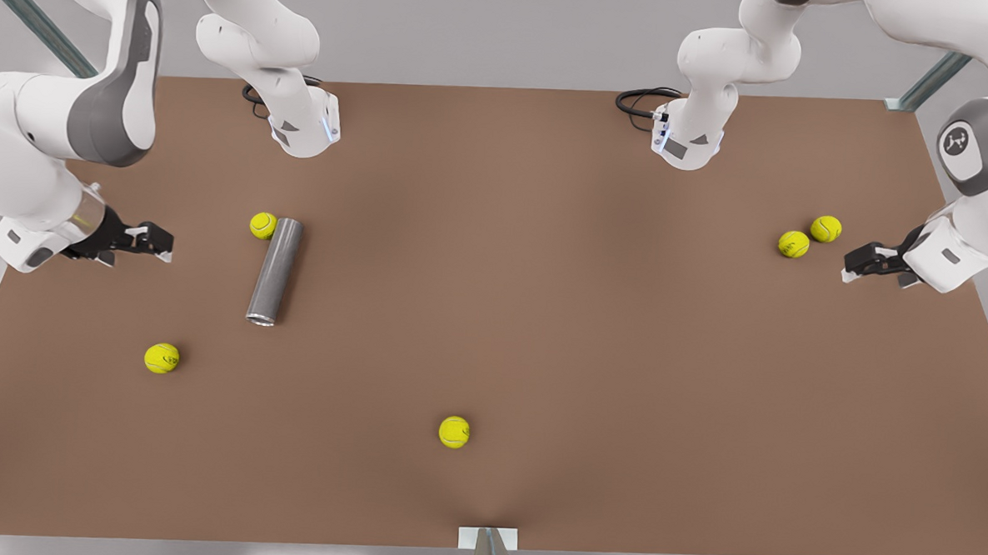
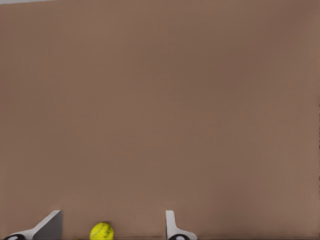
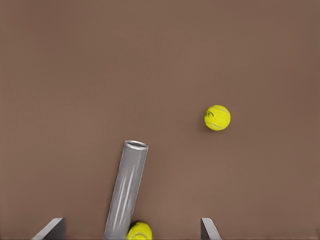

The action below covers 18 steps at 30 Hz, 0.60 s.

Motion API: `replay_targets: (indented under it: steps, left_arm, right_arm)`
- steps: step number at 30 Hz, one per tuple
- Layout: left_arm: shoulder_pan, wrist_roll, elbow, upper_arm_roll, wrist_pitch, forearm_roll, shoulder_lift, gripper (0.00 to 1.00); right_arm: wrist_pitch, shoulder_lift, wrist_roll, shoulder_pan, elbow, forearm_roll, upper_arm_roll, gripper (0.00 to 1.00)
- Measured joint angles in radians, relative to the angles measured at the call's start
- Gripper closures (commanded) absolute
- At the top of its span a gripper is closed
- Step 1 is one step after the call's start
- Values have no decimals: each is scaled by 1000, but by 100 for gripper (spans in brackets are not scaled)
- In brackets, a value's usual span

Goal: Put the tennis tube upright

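The tennis tube (image 1: 276, 270) is a dark grey cylinder lying flat on the brown table (image 1: 542, 313), towards the front view's left. Its silvery rim faces the near edge. In the right wrist view the tennis tube (image 3: 126, 194) runs away from the camera, rim at the far end. My right gripper (image 1: 162, 242) hovers open at the front view's left, a short way from the tube and not touching it; the right gripper (image 3: 133, 220) has nothing between its fingers. My left gripper (image 1: 851, 268) waits open at the front view's right; the left gripper (image 2: 114, 215) holds nothing.
Several yellow-green tennis balls lie about. One ball (image 1: 263, 225) touches the tube's far end, one (image 1: 161, 357) lies near the front left, one (image 1: 454, 432) front centre. A pair of balls (image 1: 808, 236) sits beside the left gripper. The arm bases (image 1: 304, 127) stand at the back.
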Motion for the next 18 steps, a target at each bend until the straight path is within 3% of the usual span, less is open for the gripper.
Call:
replay_targets:
  steps: [2, 9, 13, 18]
  left_arm:
    - [-8, 4, -2, -4, -5, -1, 2, 0]
    - [-4, 16, -3, -5, -15, -2, 4, 0]
    - [-3, 21, -4, -6, -19, -2, 4, 0]
    - [-4, 26, -10, -6, -21, -2, 8, 0]
  right_arm:
    - [-10, 0, -5, -5, -41, 1, 0, 0]
    - [83, 14, 49, 41, -514, 39, 22, 0]
    - [237, 34, 128, 96, -662, 45, 23, 0]
    - [380, 65, 232, 96, -707, 48, 23, 0]
